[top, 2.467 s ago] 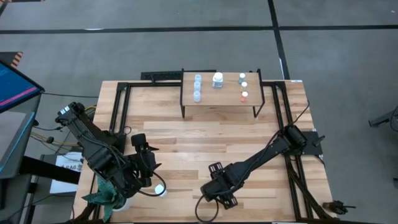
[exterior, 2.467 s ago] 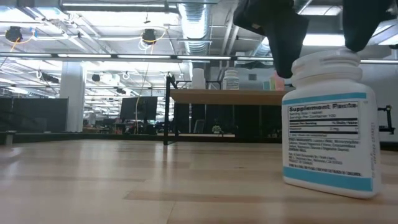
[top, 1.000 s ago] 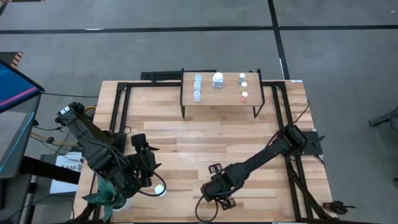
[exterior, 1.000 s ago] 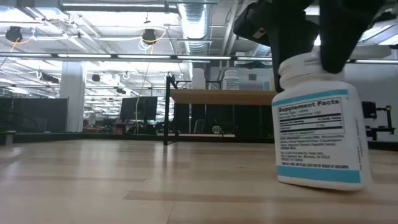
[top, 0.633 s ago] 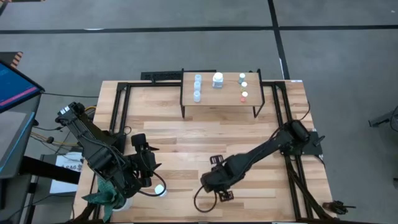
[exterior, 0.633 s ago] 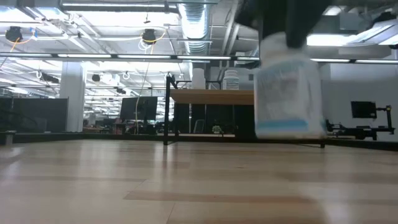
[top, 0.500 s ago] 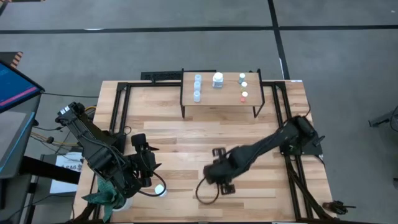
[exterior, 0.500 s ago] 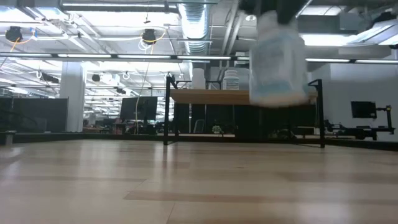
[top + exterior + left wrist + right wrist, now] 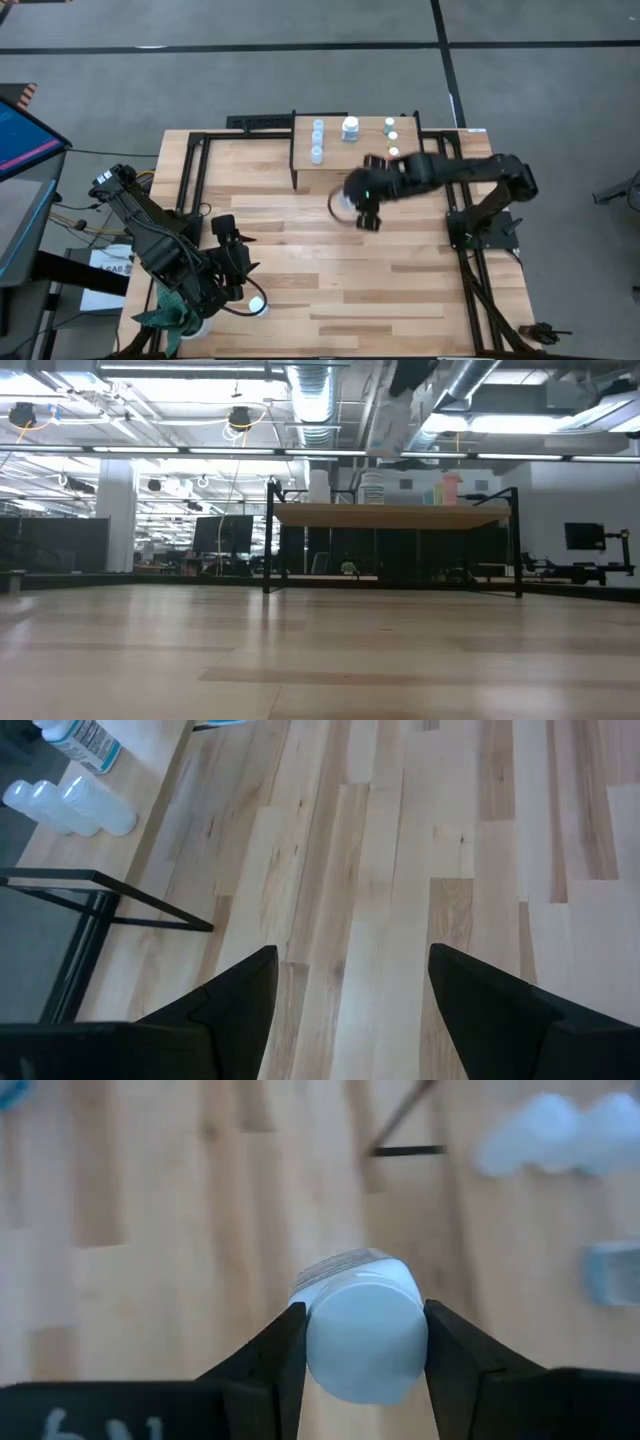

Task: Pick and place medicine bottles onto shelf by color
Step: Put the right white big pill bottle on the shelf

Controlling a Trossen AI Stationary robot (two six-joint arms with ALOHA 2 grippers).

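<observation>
From above, the right gripper [image 9: 352,205] hangs over the table just in front of the shelf [image 9: 352,160], arm stretched across from the right side, with a white bottle [image 9: 343,203] showing at its tip. On the shelf board stand three pale-capped bottles [image 9: 317,140] in a column at the left, a larger white bottle [image 9: 350,128] in the middle, and small bottles with greenish, whitish and orange caps [image 9: 392,138] at the right. The left gripper [image 9: 232,262] sits near the table's front-left corner beside a white cap [image 9: 257,304] and a green plant [image 9: 168,315].

Down at table level, the shelf [image 9: 395,516] stands far back with bottles on top; only a dark bit of arm shows at the top edge.

Left wrist view: the left gripper [image 9: 352,982], fingers spread with nothing between them, over bare tabletop [image 9: 400,870].

Right wrist view: the right gripper [image 9: 364,1342] pinches the white bottle [image 9: 365,1335] on both sides, held above the wood.
</observation>
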